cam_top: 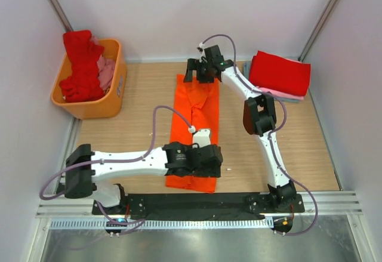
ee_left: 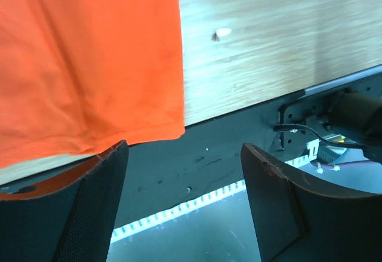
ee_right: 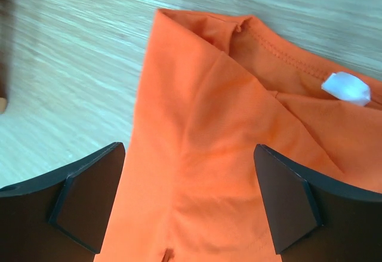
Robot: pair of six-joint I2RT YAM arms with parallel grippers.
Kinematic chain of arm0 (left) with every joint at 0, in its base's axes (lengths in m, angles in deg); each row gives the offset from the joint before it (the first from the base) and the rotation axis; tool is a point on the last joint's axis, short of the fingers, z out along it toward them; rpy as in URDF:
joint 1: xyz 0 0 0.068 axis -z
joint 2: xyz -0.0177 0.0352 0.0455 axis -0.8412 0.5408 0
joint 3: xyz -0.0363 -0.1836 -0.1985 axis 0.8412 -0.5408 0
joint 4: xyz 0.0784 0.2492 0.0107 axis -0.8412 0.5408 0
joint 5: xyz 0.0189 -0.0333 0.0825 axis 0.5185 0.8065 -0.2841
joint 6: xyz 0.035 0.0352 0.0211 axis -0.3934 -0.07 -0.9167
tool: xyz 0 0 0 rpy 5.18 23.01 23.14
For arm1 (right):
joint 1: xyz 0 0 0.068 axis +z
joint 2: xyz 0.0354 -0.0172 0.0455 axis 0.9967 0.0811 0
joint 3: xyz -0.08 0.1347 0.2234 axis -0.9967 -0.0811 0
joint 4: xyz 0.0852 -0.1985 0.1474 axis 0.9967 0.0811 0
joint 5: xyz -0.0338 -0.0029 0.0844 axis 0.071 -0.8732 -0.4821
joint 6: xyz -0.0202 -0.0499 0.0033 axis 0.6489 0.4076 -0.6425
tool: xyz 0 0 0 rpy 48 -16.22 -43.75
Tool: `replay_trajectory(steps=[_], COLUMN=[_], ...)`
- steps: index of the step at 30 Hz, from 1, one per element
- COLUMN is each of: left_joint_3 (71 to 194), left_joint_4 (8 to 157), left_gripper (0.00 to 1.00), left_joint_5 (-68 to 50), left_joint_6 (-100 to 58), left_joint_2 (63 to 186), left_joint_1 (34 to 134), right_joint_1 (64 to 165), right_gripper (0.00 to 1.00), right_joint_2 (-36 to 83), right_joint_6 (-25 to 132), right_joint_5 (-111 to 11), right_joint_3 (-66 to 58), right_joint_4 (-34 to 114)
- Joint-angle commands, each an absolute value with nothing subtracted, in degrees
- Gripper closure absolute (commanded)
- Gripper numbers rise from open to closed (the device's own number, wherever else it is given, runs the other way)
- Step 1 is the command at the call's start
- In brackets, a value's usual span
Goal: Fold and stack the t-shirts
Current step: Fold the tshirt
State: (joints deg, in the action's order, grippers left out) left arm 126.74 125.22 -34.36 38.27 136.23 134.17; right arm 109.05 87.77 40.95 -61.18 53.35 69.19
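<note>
A bright orange t-shirt (cam_top: 194,125) lies folded lengthwise into a long strip down the middle of the table. My left gripper (cam_top: 209,163) hovers over its near hem, open and empty. In the left wrist view the gripper (ee_left: 184,148) is over the black base strip, with the hem (ee_left: 89,83) by the left finger. My right gripper (cam_top: 201,71) is over the collar end. It is open (ee_right: 188,150), with the orange cloth (ee_right: 209,154) between the jaws and the white neck label (ee_right: 345,88) just beyond.
A folded stack with a red shirt (cam_top: 279,73) on top stands at the back right, pink and grey-blue edges beneath it. An orange plastic basket (cam_top: 113,98) at the back left holds crumpled red (cam_top: 80,65) and pink shirts. The black base strip (cam_top: 239,201) runs along the near edge.
</note>
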Motion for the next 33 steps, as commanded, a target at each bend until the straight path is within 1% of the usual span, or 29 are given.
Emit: replay_trajectory(steps=[1, 3, 4, 5, 6, 7, 8, 9, 10, 11, 12, 13, 14, 15, 16, 17, 18, 19, 20, 21, 22, 24, 27, 28, 29, 30, 32, 33], left_joint_3=[130.7, 130.3, 128.7, 127.6, 126.4, 124.1, 122.9, 121.8, 119.1, 117.7, 116.2, 112.8, 111.1, 107.2, 105.3, 103.4, 100.0, 98.3, 96.8, 94.5, 93.5, 91.5, 90.3, 89.9, 89.5, 88.6, 87.5, 86.7], left_joint_4=[136.0, 142.1, 143.4, 144.1, 143.7, 143.5, 143.5, 143.5, 143.4, 142.4, 141.7, 140.7, 138.4, 137.3, 134.9, 133.8, 132.6, 131.4, 129.8, 129.0, 128.3, 128.0, 128.2, 127.5, 127.0, 126.6, 124.5, 123.9], left_gripper=[0.22, 0.2, 0.2, 0.2, 0.2, 0.21, 0.21, 0.21, 0.22, 0.22, 0.23, 0.24, 0.26, 0.27, 0.29, 0.29, 0.3, 0.3, 0.29, 0.29, 0.28, 0.27, 0.27, 0.27, 0.28, 0.28, 0.28, 0.28], left_joint_5=[-44.7, -49.2, -50.3, -50.3, -49.8, -49.1, -48.7, -48.4, -48.3, -48.1, -47.7, -47.4, -47.2, -46.6, -46.0, -45.3, -44.6, -43.4, -43.1, -42.7, -42.4, -42.6, -42.6, -42.0, -41.7, -41.2, -39.3, -38.5], left_joint_6=[36.0, 35.2, 34.7, 32.8, 31.7, 30.8, 30.0, 29.9, 29.7, 29.7, 30.1, 30.2, 30.5, 31.6, 32.3, 32.8, 33.1, 33.7, 34.2, 34.2, 34.2, 34.5, 35.9, 36.5, 36.7, 36.9, 37.9, 38.1], left_joint_2=[129.0, 123.7, 121.2, 118.9, 116.5, 111.6, 109.5, 107.1, 103.5, 101.5, 99.7, 98.1, 94.8, 93.4, 90.5, 89.4, 88.3, 87.4, 86.5, 86.4, 86.5, 88.8, 92.7, 93.3, 93.7, 94.1, 94.0, 93.9], left_joint_1=[134.3, 133.6, 132.9, 132.0, 129.9, 128.7, 127.7, 126.0, 125.2, 124.4, 123.5, 123.3, 123.3, 123.3, 123.2, 123.1, 123.2, 123.2, 123.2, 123.2, 123.2, 123.1, 123.1, 123.1, 123.1, 123.1, 123.2, 123.2], right_joint_1=[109.4, 109.3, 109.3, 109.3, 109.3, 109.3, 109.4, 109.5, 109.7, 110.1, 112.4, 113.9, 115.9, 119.9, 122.4, 124.4, 126.3, 130.7, 132.5, 134.6, 137.6, 140.4, 145.6, 150.1, 152.4, 155.1, 159.9, 160.9], right_gripper=[0.04, 0.04, 0.04, 0.04, 0.04, 0.04, 0.04, 0.04, 0.04, 0.04, 0.05, 0.05, 0.06, 0.07, 0.08, 0.09, 0.1, 0.12, 0.15, 0.17, 0.18, 0.19, 0.18, 0.18, 0.18, 0.2, 0.22, 0.26], right_joint_2=[73.7, 68.6, 63.4, 60.7, 58.0, 50.9, 47.0, 42.0, 37.4, 27.3, 22.5, 18.0, 9.0, 5.3, 1.1, -5.7, -9.8, -13.3, -16.6, -22.1, -23.8, -24.7, -19.5, -15.0, -13.1, -10.9, -5.3, -3.5], right_joint_6=[43.0, 43.1, 43.1, 42.7, 42.0, 39.7, 37.8, 35.3, 31.1, 28.3, 25.9, 23.7, 18.8, 16.5, 10.9, 8.1, 4.4, 1.5, -3.5, -5.7, -7.5, -11.4, -14.2, -15.4, -16.7, -20.2, -22.4, -23.1], right_joint_5=[-59.7, -53.2, -50.8, -48.2, -43.4, -40.6, -38.8, -37.5, -37.6, -37.8, -37.8, -37.8, -37.6, -35.8, -34.6, -32.6, -30.7, -28.3, -27.7, -27.0, -26.2, -26.0, -25.6, -24.6, -21.0, -19.3, -18.0, -18.7], right_joint_3=[54.5, 49.6, 47.7, 45.8, 40.6, 37.1, 32.9, 22.2, 16.1, 9.8, -2.5, -8.3, -13.5, -22.2, -25.9, -31.6, -34.4, -37.3, -42.7, -44.8, -46.3, -48.9, -50.2, -50.2, -49.6, -49.5, -50.7, -51.1], right_joint_4=[70.7, 71.6, 72.2, 74.1, 75.4, 76.4, 77.0, 76.4, 75.3, 72.4, 70.9, 69.5, 67.9, 67.8, 69.8, 71.8, 73.6, 75.2, 75.2, 75.7, 77.7, 79.9, 78.4, 77.3, 77.1, 76.8, 72.2, 70.1])
